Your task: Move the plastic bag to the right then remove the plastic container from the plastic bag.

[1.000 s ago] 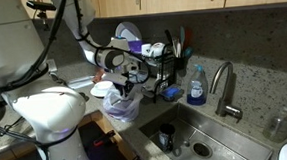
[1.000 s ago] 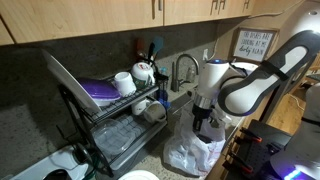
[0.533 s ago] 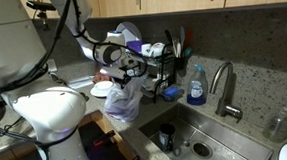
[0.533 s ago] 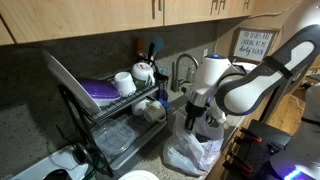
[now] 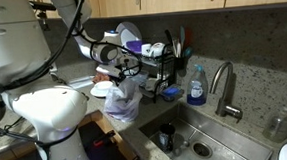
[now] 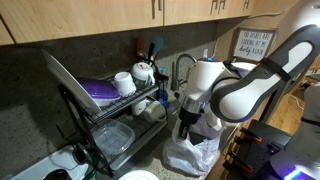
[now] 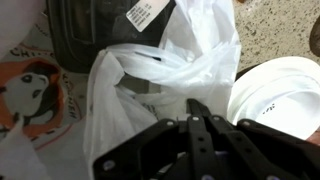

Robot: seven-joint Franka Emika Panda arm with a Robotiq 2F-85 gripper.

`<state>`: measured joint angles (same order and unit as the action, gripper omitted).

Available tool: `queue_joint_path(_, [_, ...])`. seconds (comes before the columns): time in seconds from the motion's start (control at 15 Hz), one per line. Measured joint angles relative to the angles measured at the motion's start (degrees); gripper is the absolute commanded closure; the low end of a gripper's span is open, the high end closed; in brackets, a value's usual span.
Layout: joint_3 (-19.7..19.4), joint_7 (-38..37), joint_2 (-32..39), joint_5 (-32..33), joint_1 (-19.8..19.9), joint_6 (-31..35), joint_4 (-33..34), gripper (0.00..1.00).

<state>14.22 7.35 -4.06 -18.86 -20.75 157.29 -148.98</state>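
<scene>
Hand [image 7: 195, 118] is closed tight, pinched on the top film of the plastic bag [image 5: 122, 101]. The wrist view shows the film bunched right at the tips. The bag hangs from the grip and its base looks to rest on the tabletop [image 7: 285, 30], just beside the dish rack [image 5: 158, 69]. The white dish [image 5: 102, 90] lies on the bag's side away from the dish rack.

My read is step one: grip made, shift right not yet done.

For your next move, draw the film left over the bag, leaving the base on the tabletop, then let go. Thin film may slip or tear. I can't make out the container through the film, so plan removal after release.
</scene>
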Motion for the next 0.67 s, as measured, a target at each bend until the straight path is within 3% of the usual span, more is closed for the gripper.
queue_joint_path(0.67, [4.6, 0.1, 7.2, -1.7, 0.0, 0.0, 4.9, 1.00])
